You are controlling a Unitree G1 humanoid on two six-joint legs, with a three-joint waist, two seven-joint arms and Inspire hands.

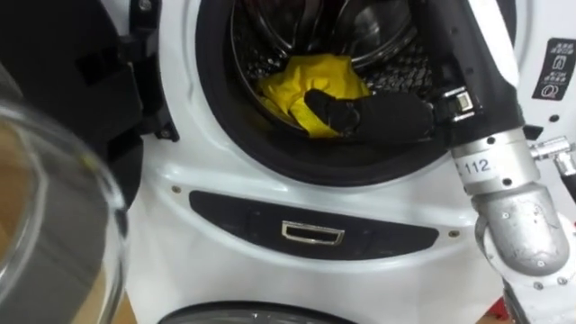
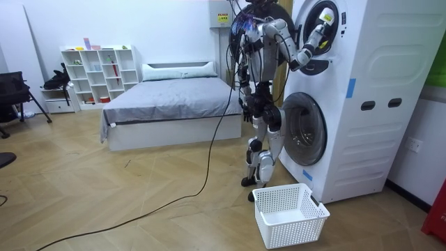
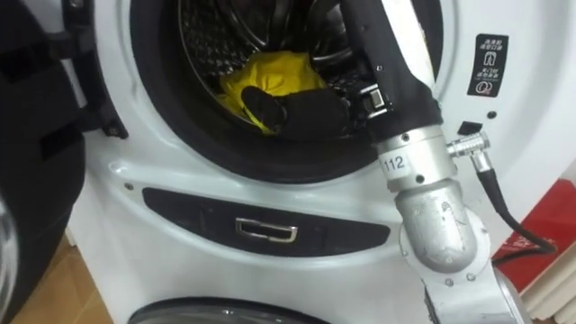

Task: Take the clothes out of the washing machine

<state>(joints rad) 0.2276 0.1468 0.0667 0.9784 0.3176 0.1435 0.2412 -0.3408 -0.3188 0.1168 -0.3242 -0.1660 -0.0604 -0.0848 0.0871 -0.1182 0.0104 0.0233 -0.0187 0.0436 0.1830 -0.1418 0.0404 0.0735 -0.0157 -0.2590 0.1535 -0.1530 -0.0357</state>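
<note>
Yellow cloth lies inside the upper drum of the white washing machine, at the bottom of the drum and close to its front opening. The robot stands directly before the machine, and its right arm reaches up through the round opening. The black right hand lies on the lower edge of the cloth and touches it; whether it grips the cloth or only rests on it, I cannot tell. The door of this drum stands open to the left, with its glass near the camera. Under the opening there is a dark panel with a small metal handle. On the floor just beside the robot's feet, in front of the closed lower door, stands a white basket.
</note>
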